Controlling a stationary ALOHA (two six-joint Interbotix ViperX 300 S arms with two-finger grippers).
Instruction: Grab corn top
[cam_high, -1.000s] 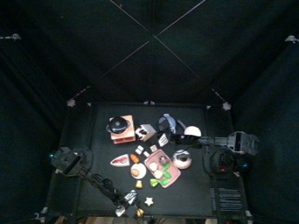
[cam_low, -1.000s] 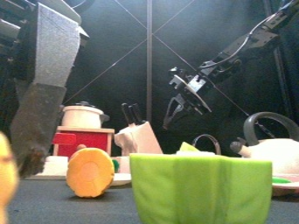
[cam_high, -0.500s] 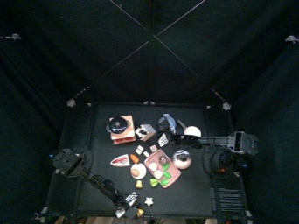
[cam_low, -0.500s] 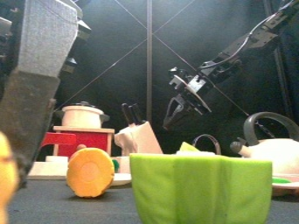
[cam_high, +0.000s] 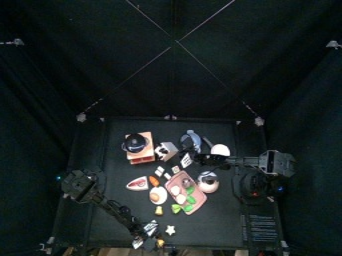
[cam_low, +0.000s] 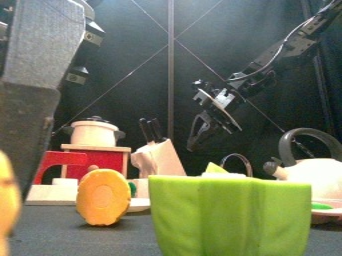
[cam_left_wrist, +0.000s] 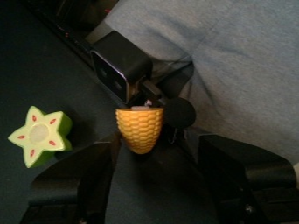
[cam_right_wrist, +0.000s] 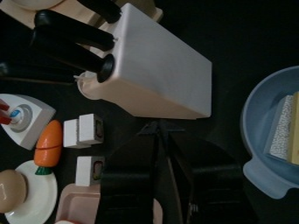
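Since the earlier frames the left arm has crept a little further in at the table's front left corner: in the front view its dark bulk has shifted a little to the left, while the toys and the right arm look unchanged. The left gripper (cam_left_wrist: 149, 162) stands wide open and holds nothing. The corn (cam_left_wrist: 139, 129), a stubby yellow cone, lies between its jaws but further ahead, not yet touched, at the table's front edge. A green star (cam_left_wrist: 37, 135) lies near it on one side. This small advance reads as the last of the approach; the grasp itself is not yet made. The right gripper (cam_low: 207, 117) hangs shut over the table's back half, apparently empty.
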